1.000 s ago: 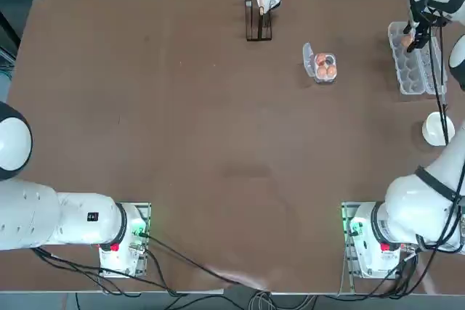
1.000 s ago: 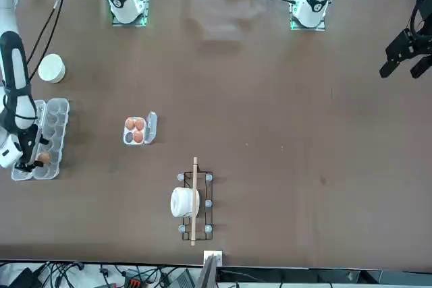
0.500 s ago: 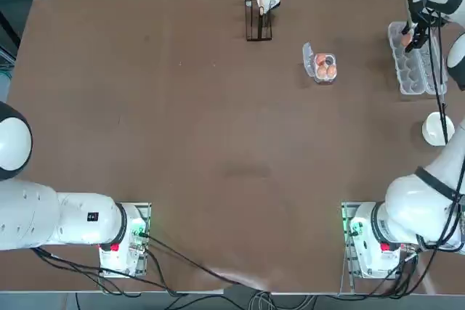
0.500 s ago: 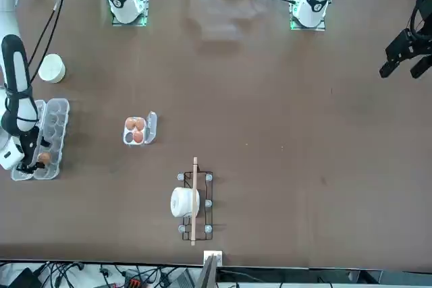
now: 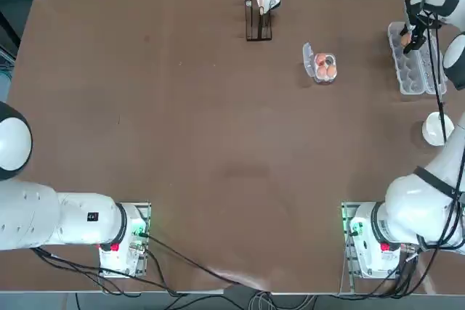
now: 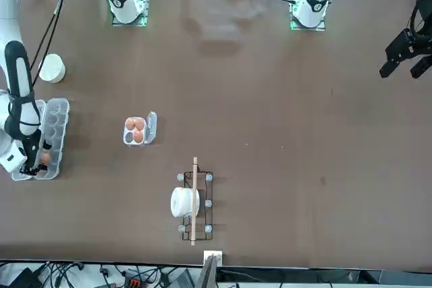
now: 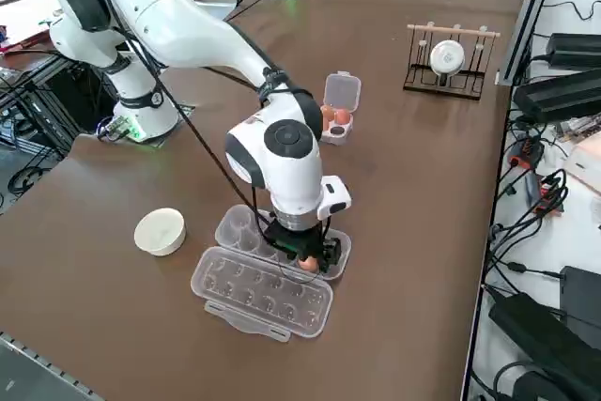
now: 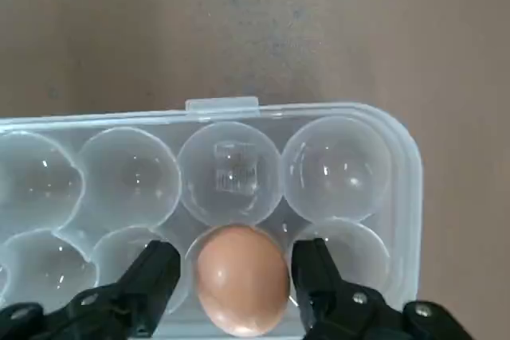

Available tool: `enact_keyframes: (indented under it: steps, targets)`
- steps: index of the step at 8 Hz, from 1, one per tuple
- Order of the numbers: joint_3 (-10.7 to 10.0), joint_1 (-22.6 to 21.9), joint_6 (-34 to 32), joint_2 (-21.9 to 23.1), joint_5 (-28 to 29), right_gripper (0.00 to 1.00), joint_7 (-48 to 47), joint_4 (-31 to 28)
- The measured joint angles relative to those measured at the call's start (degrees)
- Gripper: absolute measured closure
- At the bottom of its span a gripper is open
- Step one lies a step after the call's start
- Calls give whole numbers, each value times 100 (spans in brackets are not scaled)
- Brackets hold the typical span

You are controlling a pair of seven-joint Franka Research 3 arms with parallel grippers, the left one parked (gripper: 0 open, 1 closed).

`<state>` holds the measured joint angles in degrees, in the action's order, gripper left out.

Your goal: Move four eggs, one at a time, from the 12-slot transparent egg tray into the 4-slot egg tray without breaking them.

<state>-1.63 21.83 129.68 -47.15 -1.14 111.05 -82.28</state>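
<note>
One orange-brown egg (image 8: 241,276) sits in a cup second from the end of the 12-slot transparent egg tray (image 8: 335,166), at the table's far right (image 5: 410,70). My right gripper (image 8: 237,254) is lowered over that cup. Its black fingers (image 8: 159,272) straddle the egg closely, still open with a thin gap on at least one side. The side view shows the gripper (image 7: 305,253) down in the tray around the egg (image 7: 308,264). The 4-slot egg tray (image 5: 314,63) holds three eggs (image 6: 135,128), and one cup is bare.
The long tray's clear lid (image 7: 263,293) lies folded open beside it. A white bowl (image 5: 438,128) stands nearer my base. A wire rack with a white roll (image 5: 260,5) is at the far edge, left of the small tray.
The fingers have drawn in closer around the egg in the long tray. The wrist has shifted slightly over the tray's end.
</note>
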Motion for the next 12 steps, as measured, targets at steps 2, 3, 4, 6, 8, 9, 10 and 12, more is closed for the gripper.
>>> enact_keyframes:
  steps: [2,3,4,6,8,9,10,12]
  targets:
    - [1,3,-113,55,-31,30,136,53]
    - [1,4,-148,71,-32,31,150,63]
    - [8,5,-168,84,-32,37,156,84]
    - [13,5,-420,84,-31,41,156,196]
    - [18,5,-643,83,-31,42,156,319]
    - [27,2,-683,88,-31,42,156,346]
    - [53,-19,-788,133,-31,42,151,402]
    - [100,-223,-1377,575,-30,42,-287,606]
